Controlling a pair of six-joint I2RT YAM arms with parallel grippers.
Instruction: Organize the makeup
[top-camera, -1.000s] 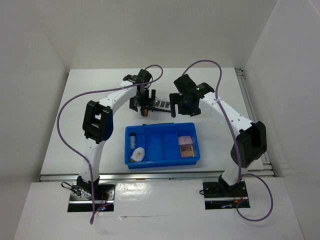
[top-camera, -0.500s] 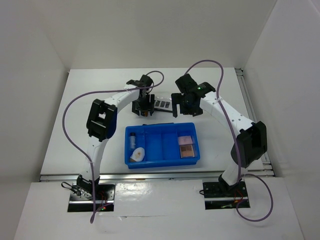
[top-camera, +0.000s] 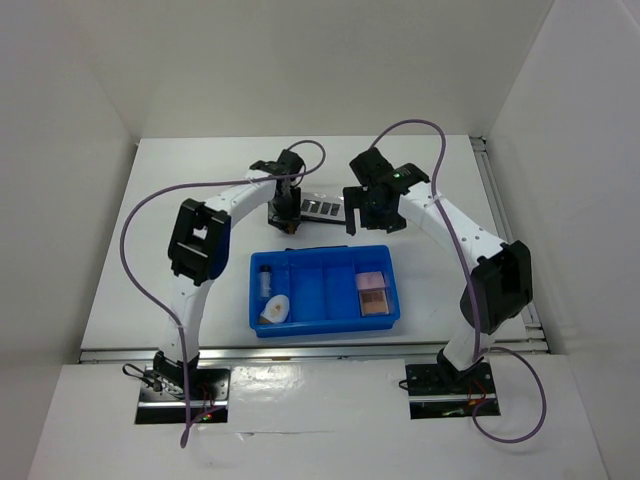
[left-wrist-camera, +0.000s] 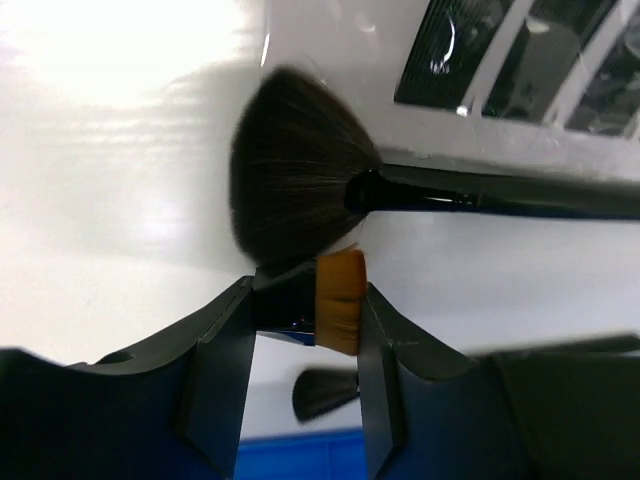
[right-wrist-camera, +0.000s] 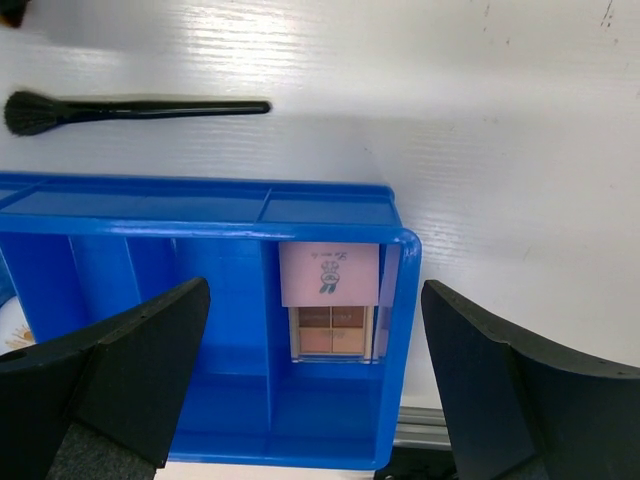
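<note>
Narrowing since a second ago, the left pincer (left-wrist-camera: 308, 292) is pinching the orange-tipped brush (left-wrist-camera: 338, 310); the black fan brush (left-wrist-camera: 295, 165) and clear palette (left-wrist-camera: 520, 60) are lying just beyond its tips. Lifting it straight, then carrying it to the blue tray (right-wrist-camera: 330, 190), seems next. Meanwhile the right pincer (right-wrist-camera: 315, 290) is hanging wide open over the pink square (right-wrist-camera: 328, 273), whose tiny print is defeating me.

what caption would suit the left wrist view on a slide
Left tool straddling an orange-bristled brush, next to a black fan brush and a clear palette.
</note>
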